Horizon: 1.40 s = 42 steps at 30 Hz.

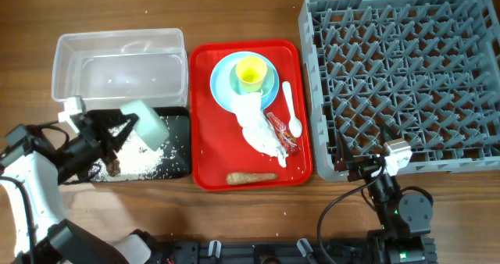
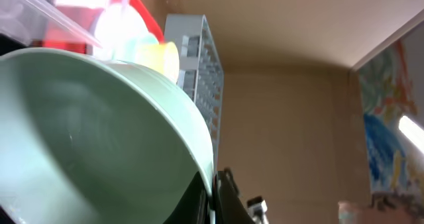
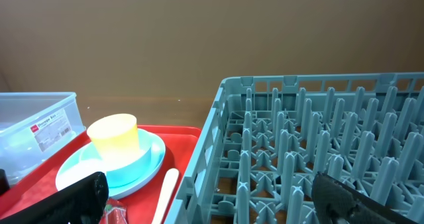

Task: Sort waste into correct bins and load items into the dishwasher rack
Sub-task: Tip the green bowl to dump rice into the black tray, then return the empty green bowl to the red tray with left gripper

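Wood-grain desk, bowl tilted.
My left end effector pinches the smooth, rounded pale green bowl; right end effector gapes empty.

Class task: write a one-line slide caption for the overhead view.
Left gripper holds the pale green bowl tilted over the black tray, white grains scattered below.

Red tray (on wooden table)
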Each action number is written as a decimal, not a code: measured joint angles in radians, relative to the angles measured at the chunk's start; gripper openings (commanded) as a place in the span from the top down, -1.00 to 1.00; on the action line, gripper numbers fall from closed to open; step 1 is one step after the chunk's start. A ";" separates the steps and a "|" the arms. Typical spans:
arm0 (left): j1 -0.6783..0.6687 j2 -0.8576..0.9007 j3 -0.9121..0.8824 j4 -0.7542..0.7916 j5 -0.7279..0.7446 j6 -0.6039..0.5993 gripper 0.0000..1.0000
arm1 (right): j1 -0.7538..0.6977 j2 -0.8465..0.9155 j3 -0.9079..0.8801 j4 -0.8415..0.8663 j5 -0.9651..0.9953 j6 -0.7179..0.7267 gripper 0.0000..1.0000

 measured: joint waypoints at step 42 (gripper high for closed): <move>-1.452 0.122 -0.004 0.636 -1.633 -0.752 0.37 | 0.000 0.000 0.000 0.000 0.000 0.000 -0.99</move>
